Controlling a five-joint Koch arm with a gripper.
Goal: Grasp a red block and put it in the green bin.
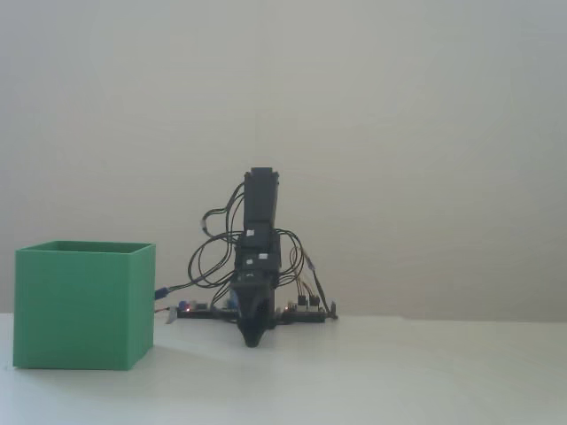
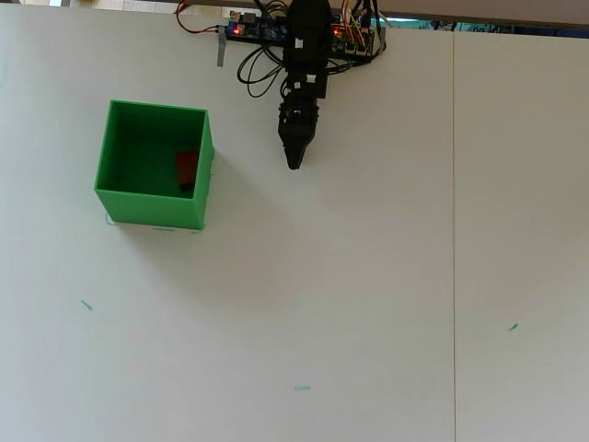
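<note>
Block (image 2: 187, 169) lay inside bin (image 2: 150, 207), on floor near right wall in overhead view; hidden by wall in fixed view. Gripper (image 2: 294, 164) sat folded near base, well apart from bin, tip low near table (image 2: 368, 304). Jaws looked pressed together, holding nothing. Judged: placement done; only parking left. Best to hold arm quiet, clear of bin, jaws closed.

— That green bin (image 2: 118, 203), plastic?
— Looks it: matt, smooth walls. The red block (image 2: 187, 168) inside looks matt too.
— And beside the bin?
— Smooth, matt white table (image 2: 350, 295); the gripper (image 2: 294, 163) is dull black plastic.
</note>
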